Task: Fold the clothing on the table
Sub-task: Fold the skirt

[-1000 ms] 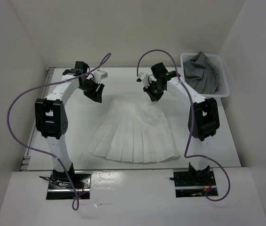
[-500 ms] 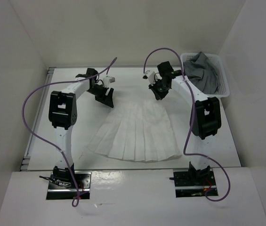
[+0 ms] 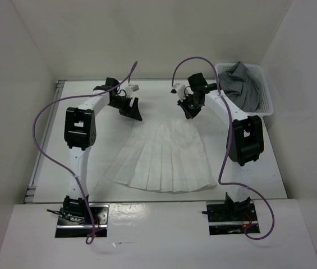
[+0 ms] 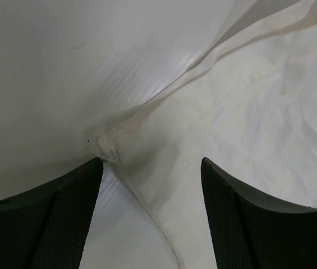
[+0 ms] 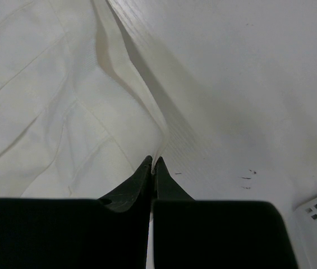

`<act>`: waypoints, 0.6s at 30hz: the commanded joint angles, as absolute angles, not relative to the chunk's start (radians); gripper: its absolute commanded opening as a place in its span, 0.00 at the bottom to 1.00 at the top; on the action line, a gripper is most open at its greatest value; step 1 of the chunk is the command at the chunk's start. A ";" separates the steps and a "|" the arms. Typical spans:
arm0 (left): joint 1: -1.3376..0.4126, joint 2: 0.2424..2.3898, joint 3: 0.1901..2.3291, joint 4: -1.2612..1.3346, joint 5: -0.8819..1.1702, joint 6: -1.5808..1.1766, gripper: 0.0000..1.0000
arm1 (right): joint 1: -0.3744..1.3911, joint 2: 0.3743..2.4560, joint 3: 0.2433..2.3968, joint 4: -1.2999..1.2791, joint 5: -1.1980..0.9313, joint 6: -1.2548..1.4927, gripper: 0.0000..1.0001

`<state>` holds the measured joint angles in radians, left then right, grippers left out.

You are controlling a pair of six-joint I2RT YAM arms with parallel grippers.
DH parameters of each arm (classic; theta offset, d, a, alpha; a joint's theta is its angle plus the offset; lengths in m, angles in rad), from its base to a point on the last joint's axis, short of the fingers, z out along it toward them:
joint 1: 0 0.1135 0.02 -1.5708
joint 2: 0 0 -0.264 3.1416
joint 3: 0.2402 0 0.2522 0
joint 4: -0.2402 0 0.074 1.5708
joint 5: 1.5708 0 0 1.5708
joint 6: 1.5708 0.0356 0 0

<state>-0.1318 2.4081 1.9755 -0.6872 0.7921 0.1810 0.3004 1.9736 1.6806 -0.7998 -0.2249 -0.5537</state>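
top external: white pleated fan-shaped skirt (image 3: pixel 161 159) lies flat on white rectangular tabletop (image 3: pixel 164 95). left wrist: left gripper (image 4: pixel 150 162) jaws spread, straddling waistband corner (image 4: pixel 109 151). right wrist: right gripper (image 5: pixel 152 162) clenched at skirt edge, pinch unclear. risk: one-sided grab skews fold.

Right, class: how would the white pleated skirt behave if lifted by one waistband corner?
Probably floppy: the skirt lies flat, with a rumpled, curling edge in the left wrist view. Likely light, as the fabric looks thin. Its loosely fanned pleats may sag and spread.
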 commanded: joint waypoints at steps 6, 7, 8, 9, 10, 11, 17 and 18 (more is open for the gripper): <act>-0.152 2.522 1.994 -0.787 0.781 0.209 0.73 | 0.295 1.931 1.690 -0.769 -0.236 -0.543 0.00; -0.152 2.522 2.003 -0.802 0.781 0.221 0.70 | 0.295 1.931 1.690 -0.769 -0.236 -0.534 0.00; -0.152 2.531 2.003 -0.813 0.781 0.221 0.68 | 0.285 1.931 1.690 -0.769 -0.236 -0.534 0.00; -0.152 2.531 2.003 -0.822 0.781 0.221 0.66 | 0.285 1.931 1.690 -0.769 -0.236 -0.534 0.00; -0.152 2.531 2.003 -0.822 0.781 0.221 0.64 | 0.285 1.931 1.690 -0.769 -0.236 -0.534 0.00; -0.161 2.531 2.003 -0.822 0.781 0.221 0.62 | 0.285 1.931 1.690 -0.769 -0.236 -0.534 0.00; -0.179 2.574 2.035 -0.886 0.801 0.221 0.44 | 0.285 1.931 1.690 -0.769 -0.245 -0.534 0.00; -0.179 2.583 2.045 -0.887 0.811 0.221 0.41 | 0.285 1.931 1.690 -0.769 -0.245 -0.534 0.00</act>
<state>-0.1535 2.4912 2.0518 -0.7929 0.8661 0.1810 0.2920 1.9732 1.6806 -0.7998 -0.2256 -0.5426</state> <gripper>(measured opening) 0.421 0.008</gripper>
